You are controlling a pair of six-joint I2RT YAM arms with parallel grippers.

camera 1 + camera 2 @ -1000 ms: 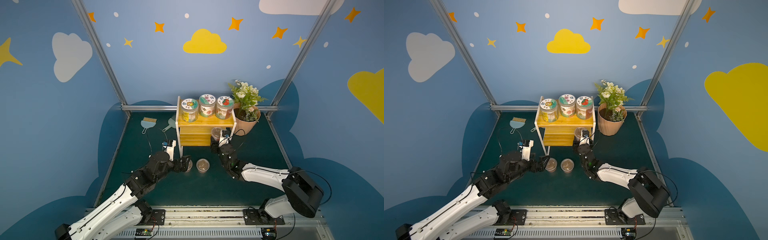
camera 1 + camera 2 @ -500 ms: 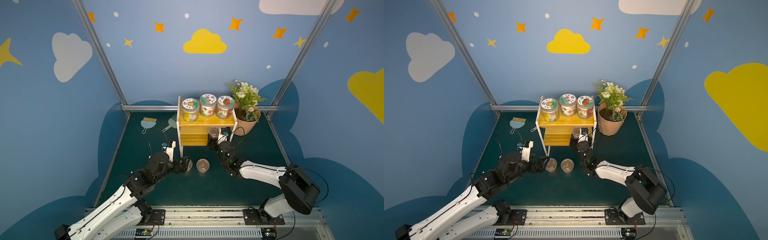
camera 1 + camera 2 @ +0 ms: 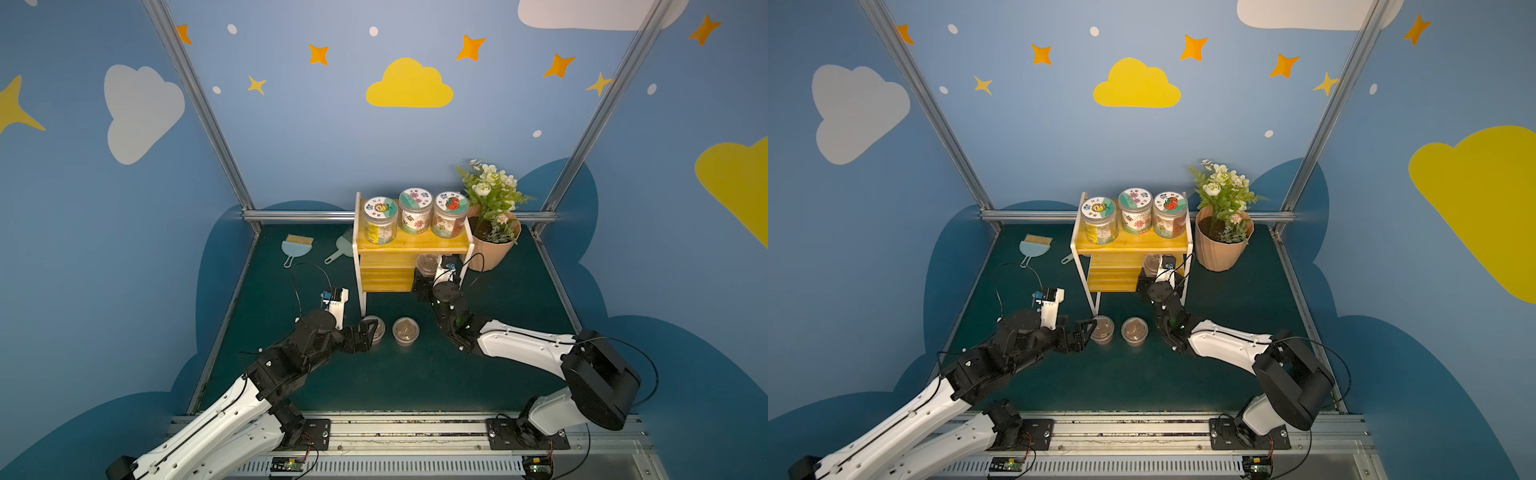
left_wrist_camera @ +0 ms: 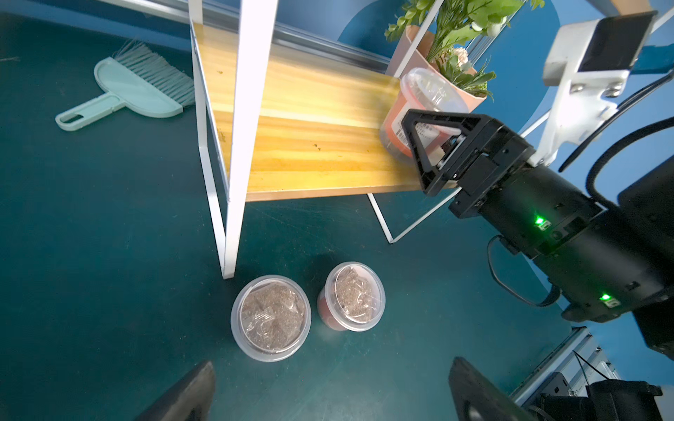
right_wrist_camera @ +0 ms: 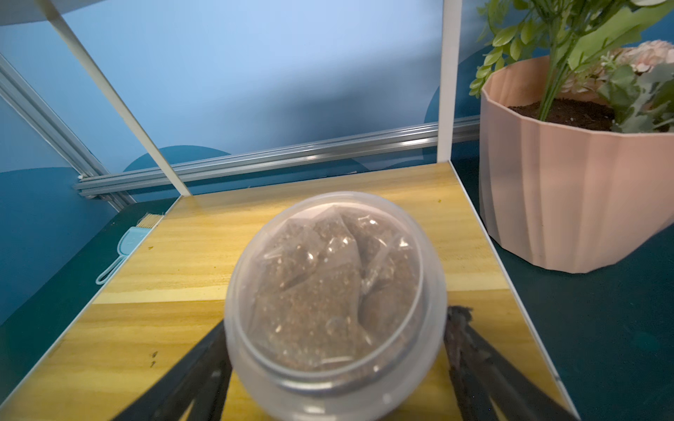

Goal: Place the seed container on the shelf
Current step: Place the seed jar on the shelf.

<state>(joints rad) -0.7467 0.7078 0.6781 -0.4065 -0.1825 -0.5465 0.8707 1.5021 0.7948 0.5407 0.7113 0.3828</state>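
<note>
Though on the shelf [image 3: 409,248], seed container [image 3: 427,262] half-hidden

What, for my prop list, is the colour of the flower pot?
The flower pot is pale pink, with vertical ribs; it shows best in the right wrist view.

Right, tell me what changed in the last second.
The right end effector eased the seed container further onto the lower board of the shelf, then widened its jaws and seems to have let go. The open left end effector moved back a little toward the front left; the two tubs on the table stayed put.
</note>
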